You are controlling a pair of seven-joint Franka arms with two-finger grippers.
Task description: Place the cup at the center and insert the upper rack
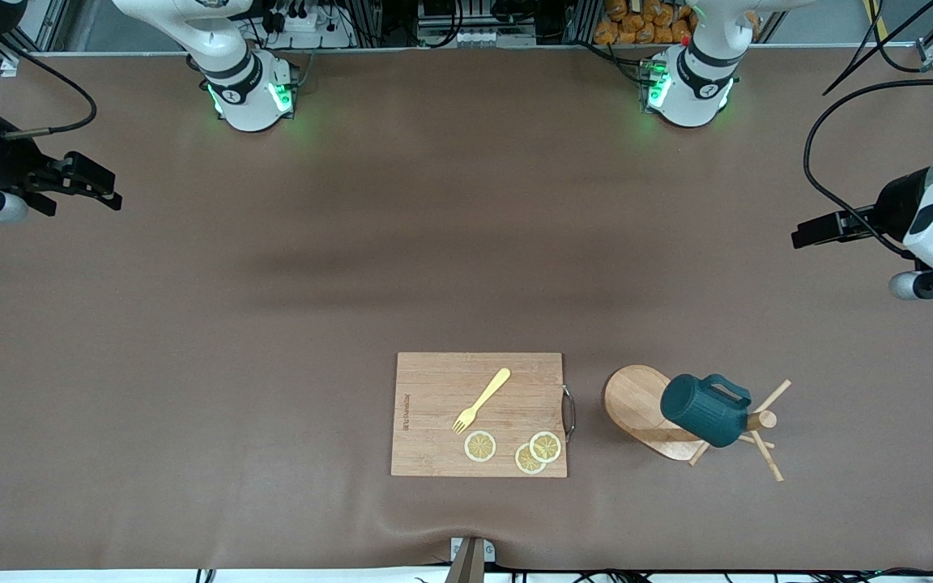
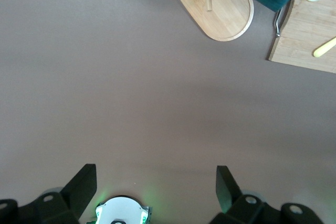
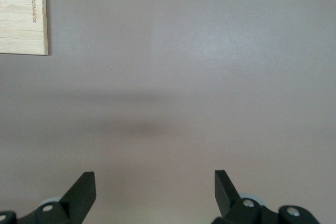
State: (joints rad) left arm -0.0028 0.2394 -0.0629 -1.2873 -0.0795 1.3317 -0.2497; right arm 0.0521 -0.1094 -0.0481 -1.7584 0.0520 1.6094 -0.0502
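At the right arm's end of the table the right gripper (image 1: 102, 185) hangs over bare brown table (image 1: 272, 324), its fingers spread wide with nothing between them, as the right wrist view confirms; this arm looks to be waiting. Moving across the front view, a wooden cutting board (image 1: 434, 389) lies nearer the front camera, bearing a yellow fork (image 1: 482, 400) and three lemon slices (image 1: 545, 445), two of them overlapping. Just beside the board's metal handle, toward the left arm's end, stands a wooden mug tree (image 1: 636, 401) with an oval base and pegs, and a dark teal cup (image 1: 705, 410) hangs on it, tilted, handle up. Last, the left gripper (image 1: 808, 235) hovers over bare table at the left arm's end, also spread wide and holding nothing, the left wrist view showing its fingers (image 2: 84, 184) apart with the stand and cup well off from them. As to progress: the cup is on the stand, not at the table's centre, so that part of the task does not stand as the sentence wants it. The rack is the wooden mug tree, and the cup already hangs on its peg. Both arms being clear of everything, the scene alone does not settle what stage this is.
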